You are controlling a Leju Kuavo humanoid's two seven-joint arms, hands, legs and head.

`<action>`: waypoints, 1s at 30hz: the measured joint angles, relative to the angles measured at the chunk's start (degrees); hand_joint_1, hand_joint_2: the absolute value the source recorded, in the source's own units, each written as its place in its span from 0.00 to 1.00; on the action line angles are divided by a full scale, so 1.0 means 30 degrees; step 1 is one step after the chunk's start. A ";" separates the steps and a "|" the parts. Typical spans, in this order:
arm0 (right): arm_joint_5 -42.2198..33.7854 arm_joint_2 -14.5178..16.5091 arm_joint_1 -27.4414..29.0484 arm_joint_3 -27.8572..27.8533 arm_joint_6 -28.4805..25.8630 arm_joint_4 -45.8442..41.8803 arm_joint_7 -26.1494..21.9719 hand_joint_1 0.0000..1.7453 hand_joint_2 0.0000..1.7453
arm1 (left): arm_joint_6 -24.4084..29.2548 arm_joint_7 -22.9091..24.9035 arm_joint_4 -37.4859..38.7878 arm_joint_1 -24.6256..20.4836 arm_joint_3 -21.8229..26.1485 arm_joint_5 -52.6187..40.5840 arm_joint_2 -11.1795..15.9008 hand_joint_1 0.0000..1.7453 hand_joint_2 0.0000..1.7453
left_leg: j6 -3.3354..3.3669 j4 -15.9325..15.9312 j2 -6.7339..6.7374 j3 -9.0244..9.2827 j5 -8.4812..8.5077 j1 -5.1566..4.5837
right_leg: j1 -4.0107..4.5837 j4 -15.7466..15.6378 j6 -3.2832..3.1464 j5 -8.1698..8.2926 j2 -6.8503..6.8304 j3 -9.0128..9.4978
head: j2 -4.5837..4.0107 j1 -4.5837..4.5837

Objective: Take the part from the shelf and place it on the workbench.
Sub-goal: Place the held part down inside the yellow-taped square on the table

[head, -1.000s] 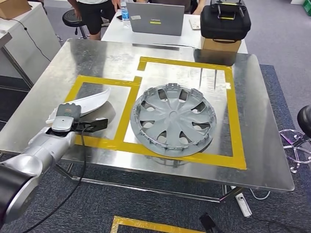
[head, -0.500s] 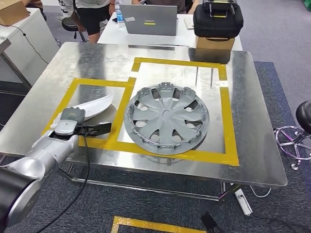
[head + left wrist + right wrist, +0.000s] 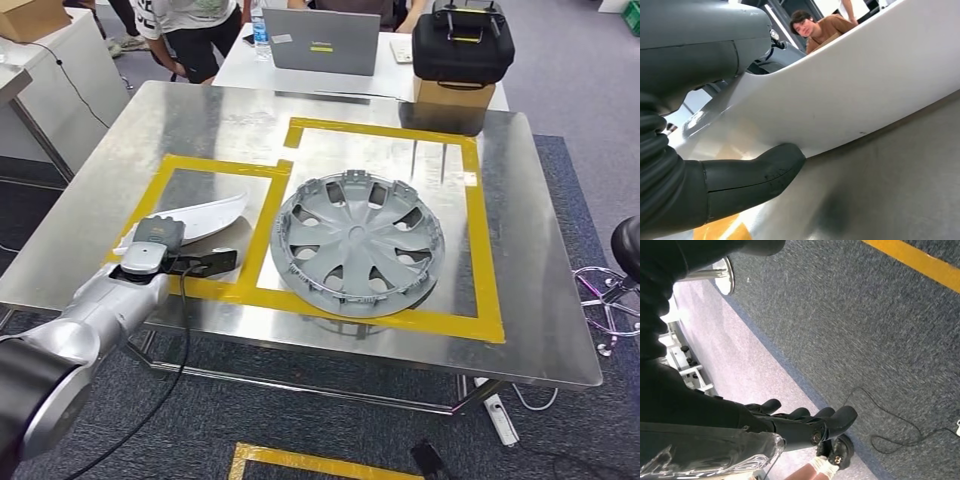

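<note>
White curved part (image 3: 198,217) lies on the counter (image 3: 528,300) at left, long axis running lower-left to upper-right; left hand (image 3: 162,250) fingers grasping its near end, right hand (image 3: 802,427) fingers released.

Silver left arm (image 3: 90,315) trails a black cable; grey ribbed wrist cover (image 3: 655,165).

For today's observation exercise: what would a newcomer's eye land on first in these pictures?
Probably the grey wheel cover lying flat inside the larger yellow-taped rectangle on the shiny metal workbench. Next, the left hand at the bench's near left edge, on a curved white part that lies in the smaller taped box. Behind the bench a black case sits on a cardboard box.
</note>
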 joint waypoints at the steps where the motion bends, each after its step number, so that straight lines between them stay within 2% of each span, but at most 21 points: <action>1: 0.0000 0.0013 -0.0010 0.0000 0.0000 0.0000 -0.0005 0.00 1.00 | 0.0000 0.0002 0.0000 -0.0008 0.0000 -0.0002 0.0007 1.00 1.00 | -0.0119 0.0033 -0.0014 -0.0039 0.0018 -0.0019 | -0.0020 -0.1046 -0.0066 0.0320 0.0036 0.0547 | 0.0000 0.0000; 2: 0.0000 0.0024 -0.0012 0.0000 0.0000 0.0000 -0.0009 0.00 0.75 | 0.0000 0.0004 0.0000 -0.0010 0.0000 -0.0004 0.0016 0.75 1.00 | -0.0247 0.0028 -0.0034 -0.0076 0.0057 -0.0051 | -0.0023 -0.1671 -0.0159 0.0445 0.0069 0.0858 | 0.0000 -0.0002; 5: 0.0000 0.0033 0.0001 0.0000 0.0000 0.0000 -0.0007 0.00 0.00 | -0.0013 0.0002 0.0002 0.0024 0.0004 -0.0009 0.0064 0.00 1.00 | -0.0571 -0.0153 -0.0070 -0.0110 0.0198 -0.0052 | 0.0025 -0.1903 -0.0636 0.0525 0.0117 0.0874 | 0.0000 -0.0022; 7: 0.0004 0.0033 -0.0014 0.0000 0.0000 0.0000 -0.0006 0.00 0.00 | 0.0025 -0.0069 0.0005 0.0097 0.0007 -0.0047 0.0085 0.00 1.00 | -0.0718 0.0409 -0.0042 -0.0413 -0.0253 -0.0013 | 0.0004 -0.1958 -0.0911 0.0606 0.0110 0.0854 | 0.0000 -0.0075; 8: 0.0005 0.0035 -0.0022 0.0000 0.0000 0.0000 -0.0005 0.00 0.00 | 0.0111 -0.0146 0.0007 0.0157 0.0007 -0.0080 0.0080 0.00 1.00 | -0.0769 0.1282 -0.0027 -0.0839 -0.0771 -0.0006 | -0.0008 -0.1979 -0.1018 0.0626 0.0101 0.0841 | 0.0000 -0.0108; 10: 0.0007 0.0038 -0.0013 0.0000 0.0000 0.0000 -0.0006 0.00 0.00 | 0.0411 -0.0340 0.0007 0.0276 0.0013 -0.0158 0.0035 0.00 1.00 | -0.0811 0.3922 -0.0020 -0.2130 -0.1932 -0.0009 | 0.0029 -0.1978 -0.1128 0.0616 0.0089 0.0799 | 0.0000 -0.0142; 11: 0.0007 0.0040 -0.0003 0.0000 0.0000 0.0000 -0.0004 0.00 0.00 | 0.0568 -0.0423 0.0007 0.0311 0.0016 -0.0204 0.0022 0.00 1.00 | -0.0807 0.4938 -0.0020 -0.2650 -0.2201 -0.0009 | 0.0046 -0.1978 -0.1148 0.0609 0.0091 0.0794 | 0.0000 -0.0142; 12: 0.0007 0.0040 0.0004 0.0000 0.0000 0.0000 -0.0002 0.00 0.00 | 0.0696 -0.0497 0.0007 0.0305 0.0022 -0.0253 0.0009 0.00 1.00 | -0.0781 0.5335 -0.0020 -0.2891 -0.2106 -0.0010 | 0.0057 -0.1977 -0.1155 0.0603 0.0098 0.0802 | 0.0000 -0.0144; 13: 0.0007 0.0040 0.0000 0.0000 0.0000 0.0000 -0.0002 0.00 0.00 | 0.0785 -0.0568 0.0007 0.0253 0.0026 -0.0302 -0.0003 0.00 1.00 | -0.0734 0.4964 -0.0020 -0.2757 -0.1663 -0.0010 | 0.0061 -0.1976 -0.1149 0.0595 0.0105 0.0826 | 0.0000 -0.0144; 15: 0.0007 0.0040 -0.0032 0.0000 0.0004 0.0000 -0.0020 0.00 0.00 | 0.0870 -0.0676 0.0007 0.0044 0.0038 -0.0392 -0.0047 0.00 1.00 | -0.0575 0.2665 -0.0015 -0.1671 -0.0346 -0.0018 | 0.0069 -0.1974 -0.1086 0.0556 0.0113 0.0886 | 0.0000 -0.0159; 16: 0.0007 0.0040 -0.0054 0.0000 0.0009 0.0000 -0.0046 0.00 0.00 | 0.0905 -0.0714 0.0007 -0.0089 0.0045 -0.0446 -0.0083 0.00 1.00 | -0.0500 0.1429 -0.0014 -0.1076 0.0059 -0.0033 | 0.0110 -0.1941 -0.1010 0.0513 0.0120 0.0885 | 0.0000 -0.0168; 17: 0.0007 0.0040 -0.0071 0.0000 0.0018 0.0000 -0.0071 0.00 0.00 | 0.0972 -0.0741 0.0007 -0.0207 0.0053 -0.0515 -0.0134 0.00 1.00 | -0.0432 0.0561 -0.0013 -0.0658 0.0272 -0.0056 | 0.0141 -0.1938 -0.0913 0.0491 0.0121 0.0874 | 0.0000 -0.0162; 18: 0.0007 0.0040 -0.0081 0.0000 0.0031 0.0000 -0.0095 0.00 0.00 | 0.1091 -0.0756 0.0007 -0.0298 0.0056 -0.0610 -0.0184 0.00 1.00 | -0.0370 0.0122 -0.0016 -0.0456 0.0278 -0.0089 | 0.0160 -0.1952 -0.0803 0.0481 0.0120 0.0858 | 0.0000 -0.0170; 21: 0.0007 0.0045 -0.0099 0.0000 0.0060 -0.0002 -0.0117 0.00 0.00 | 0.1756 -0.0781 -0.0007 -0.0480 0.0058 -0.0958 -0.0376 0.00 1.00 | -0.0117 -0.0072 -0.0021 -0.0393 0.0273 -0.0091 | 0.0113 -0.1929 -0.0457 0.0391 0.0092 0.0784 | 0.0000 -0.0151; 23: -0.0004 0.0047 -0.0123 0.0000 0.0055 -0.0002 -0.0126 0.00 0.00 | 0.2314 -0.0929 -0.0020 -0.0716 0.0058 -0.1146 -0.0549 0.00 1.00 | 0.0077 -0.0148 -0.0006 -0.0359 0.0326 -0.0015 | 0.0096 -0.0716 -0.0265 -0.0324 0.0071 0.0190 | 0.0000 -0.0056; 25: -0.0053 0.0047 -0.0095 -0.0004 0.0038 0.0000 -0.0153 0.00 0.00 | 0.2967 -0.1537 -0.0024 -0.1086 0.0058 -0.1288 -0.0749 0.00 1.00 | 0.0171 -0.0140 -0.0008 -0.0378 0.0318 -0.0016 | 0.0085 0.1745 -0.0141 -0.1444 0.0063 -0.0989 | 0.0000 0.0011; 26: -0.0084 0.0047 -0.0061 -0.0011 0.0029 0.0000 -0.0181 0.00 0.00 | 0.3113 -0.1901 -0.0029 -0.1365 0.0058 -0.1361 -0.0929 0.00 1.00 | 0.0184 -0.0134 -0.0038 -0.0387 0.0314 -0.0020 | 0.0080 0.2806 -0.0102 -0.1777 0.0062 -0.1529 | 0.0000 0.0009; 27: -0.0113 0.0047 -0.0039 -0.0022 0.0016 0.0000 -0.0202 0.00 0.00 | 0.3006 -0.2172 -0.0047 -0.1716 0.0060 -0.1419 -0.1162 0.00 1.00 | 0.0190 -0.0128 -0.0086 -0.0390 0.0310 -0.0019 | 0.0081 0.3295 -0.0080 -0.1776 0.0062 -0.1818 | 0.0000 0.0016; 28: -0.0137 0.0045 -0.0037 -0.0035 0.0009 0.0000 -0.0219 0.00 0.00 | 0.2672 -0.2290 -0.0084 -0.2123 0.0067 -0.1466 -0.1419 0.00 1.00 | 0.0185 -0.0125 -0.0138 -0.0380 0.0306 -0.0013 | 0.0081 0.3035 -0.0080 -0.1397 0.0061 -0.1765 | 0.0000 0.0020; 30: -0.0162 0.0042 -0.0077 -0.0051 0.0000 -0.0002 -0.0235 0.00 0.00 | 0.1881 -0.2247 -0.0182 -0.2907 0.0100 -0.1515 -0.1842 0.00 1.00 | 0.0108 -0.0117 -0.0199 -0.0322 0.0271 -0.0001 | 0.0069 0.0652 -0.0108 0.0019 0.0018 -0.0763 | 0.0000 0.0023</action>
